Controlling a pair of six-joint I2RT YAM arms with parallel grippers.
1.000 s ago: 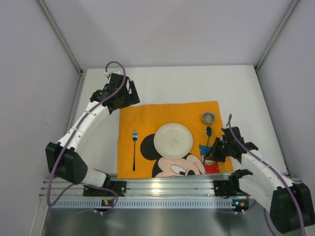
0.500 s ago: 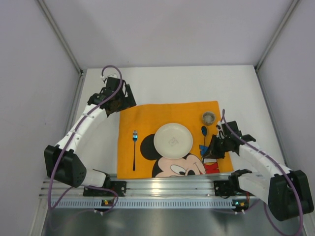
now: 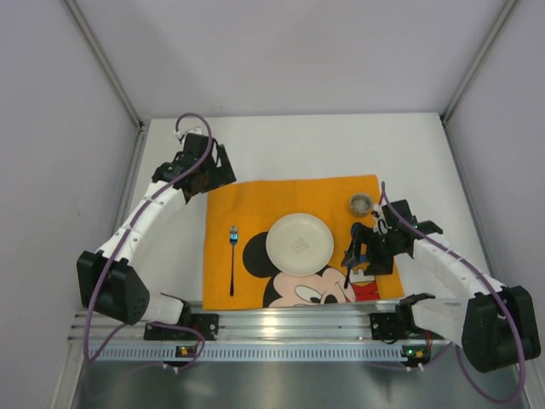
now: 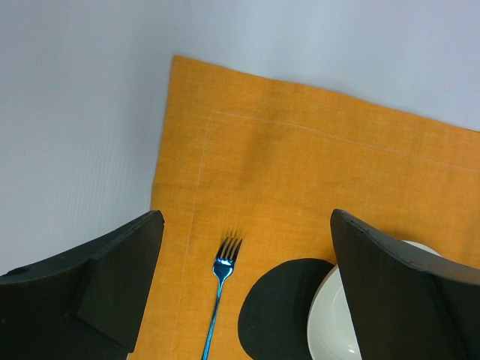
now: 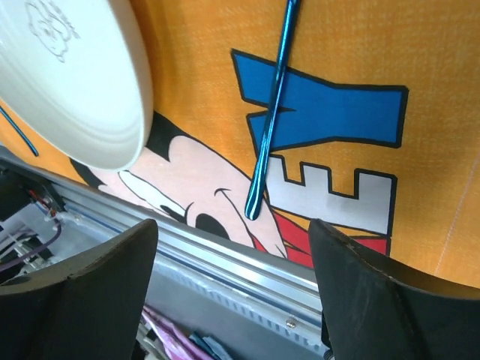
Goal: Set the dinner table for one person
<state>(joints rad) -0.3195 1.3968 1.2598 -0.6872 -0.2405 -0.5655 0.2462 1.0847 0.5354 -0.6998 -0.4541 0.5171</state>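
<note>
On the white dinner table (image 3: 298,145) lies an orange Mickey Mouse cloth (image 3: 255,200). At its centre is a white plate (image 3: 299,242), with a blue fork (image 3: 232,256) to its left. A blue spoon (image 5: 268,120) lies flat on the cloth to the right of the plate. My right gripper (image 3: 362,251) hovers over the spoon's handle end, jaws open and empty (image 5: 232,247). My left gripper (image 3: 204,175) hangs open above the cloth's far left corner. In its wrist view the fork (image 4: 222,274) lies below between the open fingers (image 4: 244,225).
A small metal cup (image 3: 361,203) stands on the cloth's far right corner, just behind the right gripper. The aluminium rail (image 3: 289,324) runs along the near edge, close under the right gripper's fingers (image 5: 90,292). White walls enclose the table on three sides.
My right gripper was shut on the spoon; it has opened, leaving the spoon lying on the cloth. The left arm has hardly moved.
</note>
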